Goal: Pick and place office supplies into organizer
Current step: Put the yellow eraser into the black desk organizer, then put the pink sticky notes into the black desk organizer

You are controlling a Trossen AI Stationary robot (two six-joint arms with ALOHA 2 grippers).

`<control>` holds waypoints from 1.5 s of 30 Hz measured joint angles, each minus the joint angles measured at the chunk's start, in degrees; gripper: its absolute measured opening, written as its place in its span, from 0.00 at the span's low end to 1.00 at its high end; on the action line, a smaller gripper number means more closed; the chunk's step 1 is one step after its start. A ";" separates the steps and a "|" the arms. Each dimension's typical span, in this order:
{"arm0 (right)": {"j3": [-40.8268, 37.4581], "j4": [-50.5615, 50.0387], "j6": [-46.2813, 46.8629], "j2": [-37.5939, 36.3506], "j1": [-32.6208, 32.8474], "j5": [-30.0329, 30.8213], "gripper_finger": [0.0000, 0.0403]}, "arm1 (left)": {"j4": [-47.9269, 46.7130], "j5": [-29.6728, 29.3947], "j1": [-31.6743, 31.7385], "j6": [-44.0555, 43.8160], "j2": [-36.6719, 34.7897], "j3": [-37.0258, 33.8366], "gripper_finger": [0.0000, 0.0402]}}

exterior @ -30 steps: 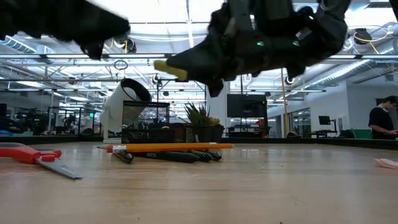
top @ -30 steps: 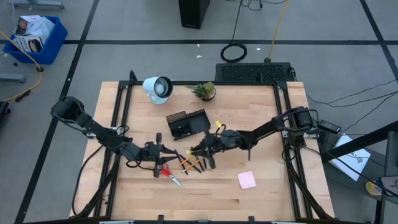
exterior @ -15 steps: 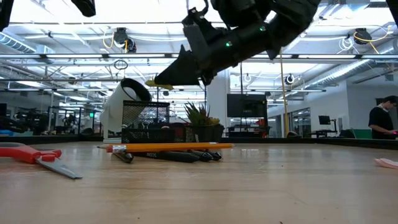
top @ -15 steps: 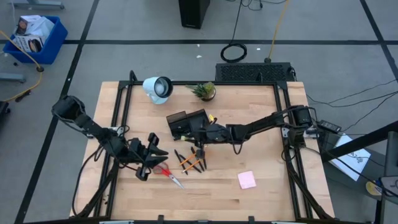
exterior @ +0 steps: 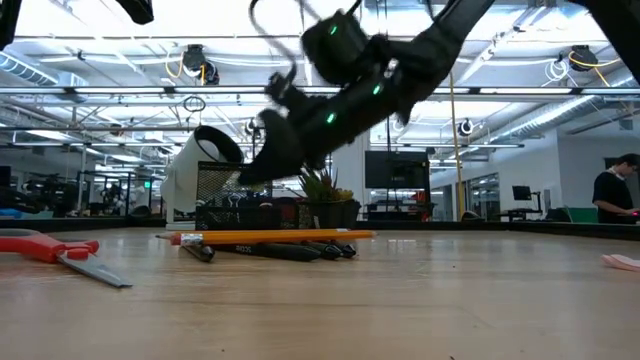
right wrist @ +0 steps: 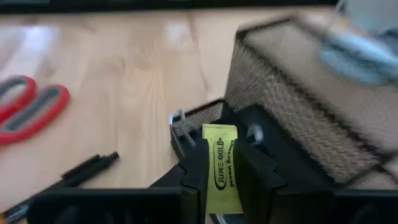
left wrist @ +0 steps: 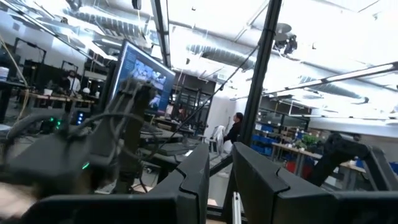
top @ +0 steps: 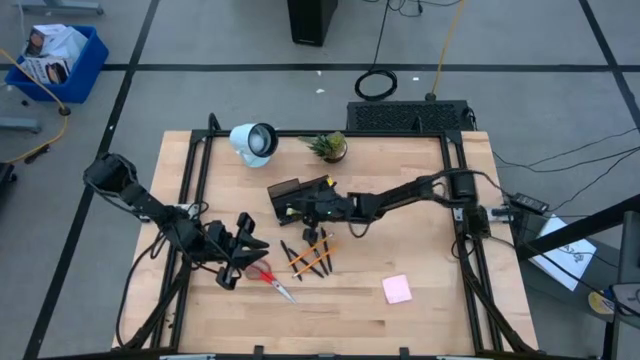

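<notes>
Right gripper (right wrist: 221, 180) pinching narrowly a small yellow printed eraser (right wrist: 222, 163) over the black mesh organizer (top: 300, 199), left gripper (top: 237, 252) nearly closed and empty, hovering beside one pair of red-handled scissors (top: 272, 281).

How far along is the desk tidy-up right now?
Done: binder clips lie inside the organizer. In hand: the right hand is shut on a small yellow item and sits at the organizer. Left: the pens and pencils, red-handled scissors and pink sticky-note pad lie on the table. The left hand hangs near the scissors.
</notes>
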 joint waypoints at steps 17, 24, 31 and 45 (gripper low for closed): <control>0.96 0.43 -2.74 2.56 -1.49 0.94 0.19 | -0.65 0.07 -1.64 0.28 0.01 0.00 0.19; 0.96 2.03 -5.46 2.56 -0.12 1.48 0.34 | -1.60 0.02 -1.64 0.39 0.01 0.00 0.19; 0.87 0.86 -7.66 1.45 1.71 1.36 0.41 | -4.12 -0.04 -1.64 0.43 0.01 0.00 0.19; -4.96 -15.15 -1.56 -11.24 21.37 4.28 0.39 | -14.03 -0.40 -0.66 1.27 0.01 -0.02 0.19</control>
